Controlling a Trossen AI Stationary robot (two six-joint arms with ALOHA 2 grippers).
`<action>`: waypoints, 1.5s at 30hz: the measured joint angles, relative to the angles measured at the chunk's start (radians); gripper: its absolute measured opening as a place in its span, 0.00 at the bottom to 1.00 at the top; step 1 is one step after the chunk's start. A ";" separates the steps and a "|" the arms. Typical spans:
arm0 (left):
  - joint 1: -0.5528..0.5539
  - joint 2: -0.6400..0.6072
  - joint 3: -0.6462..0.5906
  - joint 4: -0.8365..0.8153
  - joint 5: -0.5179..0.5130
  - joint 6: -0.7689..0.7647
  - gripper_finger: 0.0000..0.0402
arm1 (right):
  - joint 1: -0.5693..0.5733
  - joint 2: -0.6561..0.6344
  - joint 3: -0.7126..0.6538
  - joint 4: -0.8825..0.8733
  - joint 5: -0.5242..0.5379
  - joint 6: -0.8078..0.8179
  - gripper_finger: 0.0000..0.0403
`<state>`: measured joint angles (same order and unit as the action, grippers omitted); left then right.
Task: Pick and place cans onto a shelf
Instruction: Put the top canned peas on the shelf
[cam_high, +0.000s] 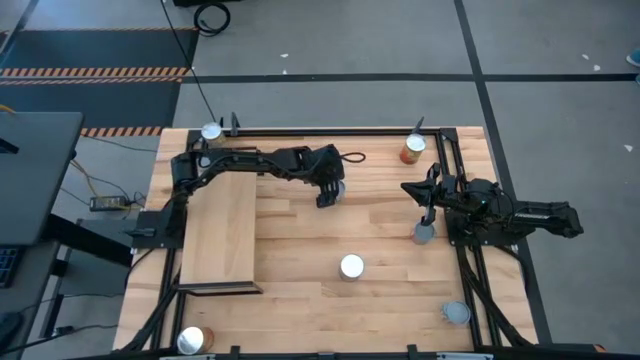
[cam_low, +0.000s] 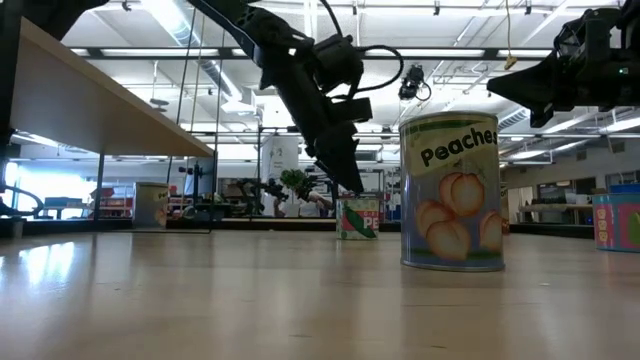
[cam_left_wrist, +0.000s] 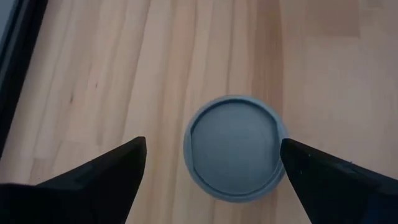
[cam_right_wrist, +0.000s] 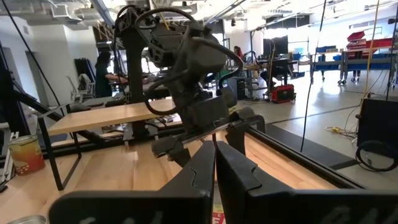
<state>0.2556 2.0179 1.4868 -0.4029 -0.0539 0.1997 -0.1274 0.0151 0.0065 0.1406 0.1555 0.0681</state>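
Observation:
A can (cam_left_wrist: 235, 148) with a bluish-grey round top stands upright on the tabletop, far of the middle (cam_high: 340, 187). My left gripper (cam_left_wrist: 213, 143) hangs open just above it, one finger on either side, touching nothing; the low view shows it (cam_low: 345, 170) slanting down over the green-labelled can (cam_low: 358, 216). The shelf (cam_high: 222, 230), a pale plywood board in a black frame, lies at the left under my left arm. My right gripper (cam_right_wrist: 215, 155) waits shut at the table's right (cam_high: 412, 188). A peaches can (cam_low: 452, 190) stands near the middle (cam_high: 351, 266).
Other cans stand about: an orange-labelled one at the far right (cam_high: 412, 150), a grey one below my right gripper (cam_high: 424, 232), one at the near right (cam_high: 456, 313), one at the near left (cam_high: 195, 340), one at the far left corner (cam_high: 211, 131). A black frame (cam_high: 330, 130) borders the table.

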 joint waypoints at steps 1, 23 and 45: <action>0.004 0.006 0.000 0.010 0.011 0.002 0.93 | 0.000 0.000 0.000 0.000 0.000 0.000 0.05; 0.016 0.073 -0.002 0.083 0.078 0.023 0.94 | 0.000 0.000 0.000 0.000 -0.003 0.000 0.05; -0.002 0.092 0.000 0.086 0.113 0.041 0.71 | 0.000 0.000 0.000 0.004 0.000 0.000 0.05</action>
<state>0.2540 2.1102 1.4864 -0.3169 0.0593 0.2411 -0.1275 0.0147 0.0063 0.1446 0.1555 0.0681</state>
